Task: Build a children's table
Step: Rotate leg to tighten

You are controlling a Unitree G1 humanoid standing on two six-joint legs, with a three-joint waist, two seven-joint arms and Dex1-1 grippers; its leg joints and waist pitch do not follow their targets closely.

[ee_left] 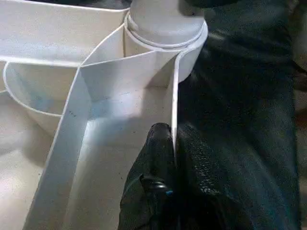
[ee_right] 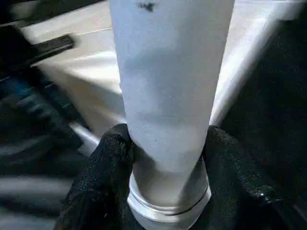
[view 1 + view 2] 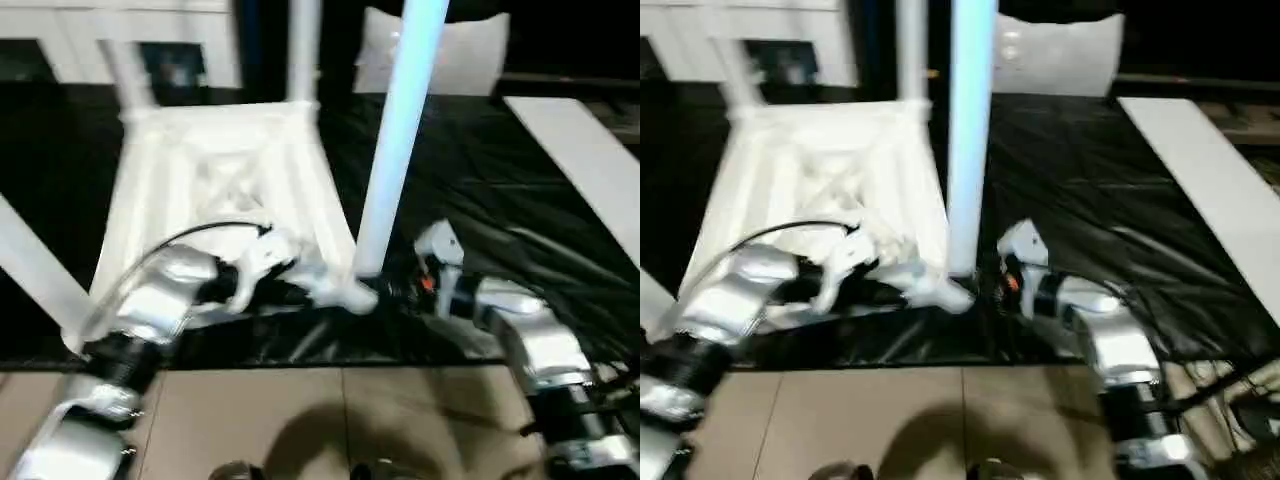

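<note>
From the head camera I see the upturned table top (image 3: pixel 215 190) on the black counter (image 3: pixel 480 200), a leg (image 3: pixel 395 140) rising at its five-o'clock corner. Left wrist: my left hand (image 1: pixel 165 158) pinches a rib (image 1: pixel 173 115). Right wrist: my right hand (image 2: pixel 168 167) grasps that leg's base.

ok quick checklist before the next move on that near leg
1. Right gripper on the leg: ok, fingers either side near its base.
2. Left gripper holding the tabletop: ok, shut on the side wall beside the corner socket.
3. Leg in socket: ok, base sits in it; whether fully seated, cannot tell.
4. Leg upright: cannot tell, it looks slightly tilted in the left eye view.
5. Top lying ribs up on the workbench: ok.
6. Other legs fitted: two stand at the far corners; fourth at the near-left corner.
</note>
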